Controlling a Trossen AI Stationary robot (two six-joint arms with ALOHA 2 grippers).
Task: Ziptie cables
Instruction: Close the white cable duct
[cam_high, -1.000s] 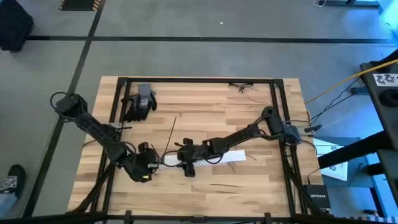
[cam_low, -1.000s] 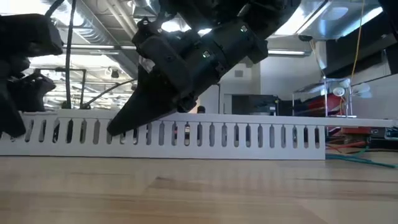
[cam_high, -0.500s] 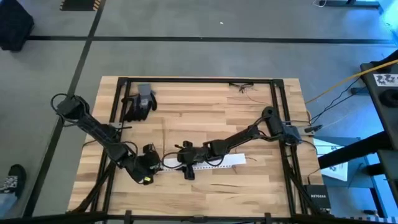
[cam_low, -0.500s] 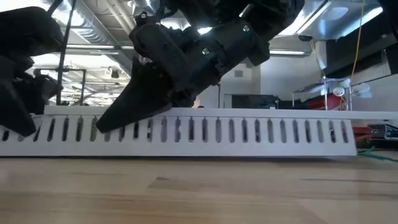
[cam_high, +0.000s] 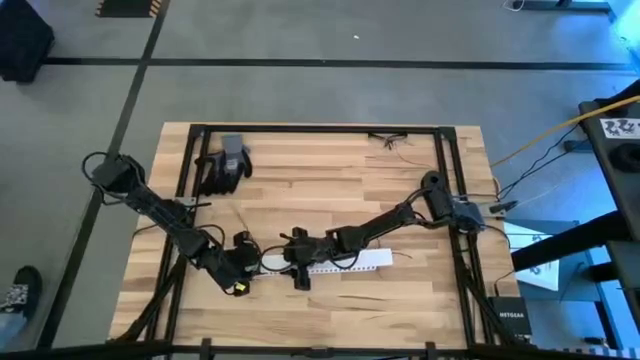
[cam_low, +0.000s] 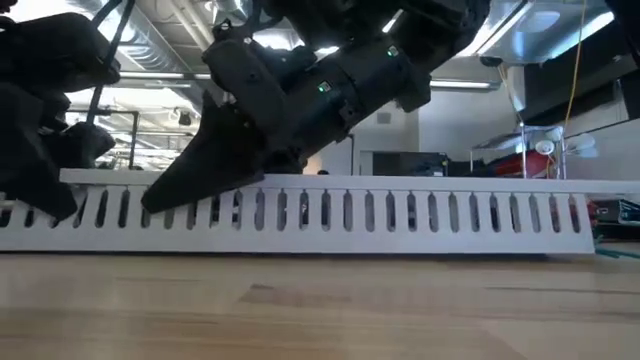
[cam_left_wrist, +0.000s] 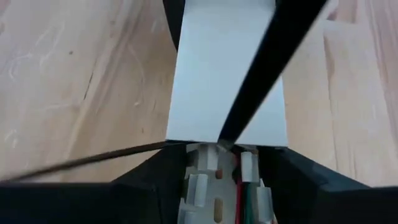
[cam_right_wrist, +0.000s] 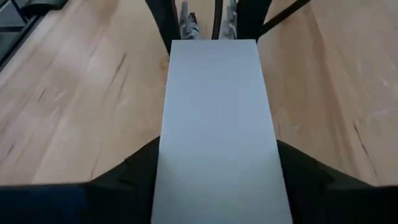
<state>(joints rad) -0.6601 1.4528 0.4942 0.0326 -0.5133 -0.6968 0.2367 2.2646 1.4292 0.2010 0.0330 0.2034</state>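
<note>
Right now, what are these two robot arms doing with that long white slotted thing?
Both arms are handling the white slotted strip near the middle of the table. The left gripper has one end between its fingers, and the right gripper straddles the strip a little farther along. From the low view the strip lies along the wooden table. A thin dark cable trails off across the wood beside the left gripper. Nothing is tied yet. A black glove lies at the back.
</note>
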